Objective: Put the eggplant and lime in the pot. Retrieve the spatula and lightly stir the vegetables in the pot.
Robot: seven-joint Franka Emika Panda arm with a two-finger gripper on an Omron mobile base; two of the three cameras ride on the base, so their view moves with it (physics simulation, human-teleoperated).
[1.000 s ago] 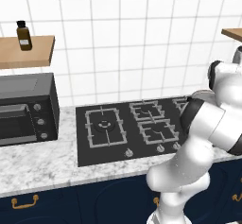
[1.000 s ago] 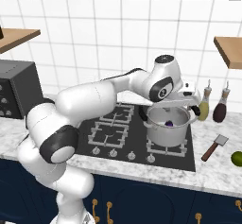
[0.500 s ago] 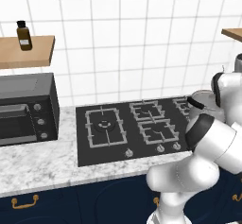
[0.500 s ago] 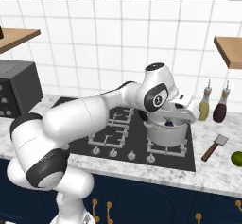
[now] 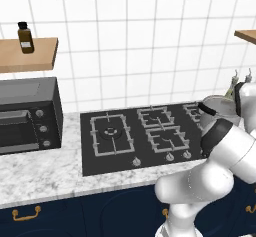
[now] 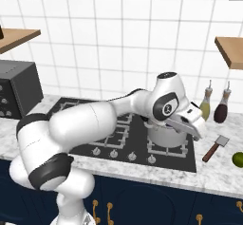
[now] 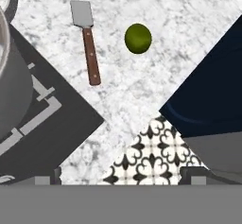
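Note:
The silver pot point(image 6: 163, 136) stands on the stove's front right burner, and its wall fills the left edge of the hand view point(image 7: 10, 83). My hand covers the pot's inside, so the eggplant is hidden. The lime point(image 6: 238, 159) lies on the marble counter right of the stove, apart from the spatula point(image 6: 216, 148), which has a brown handle. In the hand view the spatula point(image 7: 87, 43) and the lime point(image 7: 138, 38) lie side by side ahead of me. My gripper point(image 6: 195, 130) hangs over the pot's right rim, open, with nothing between its fingertips point(image 7: 47, 180).
Two bottles point(image 6: 206, 106) point(image 6: 222, 107) stand against the tiled wall behind the spatula. The black stove point(image 5: 145, 136) spans the counter; a toaster oven point(image 5: 27, 113) sits at its left. The counter's front edge and the patterned floor point(image 7: 151, 159) lie below my hand.
My hand has swung from above the pot's middle to its right rim and dropped lower. It now covers the purple eggplant seen inside the pot earlier. The jaws stayed open.

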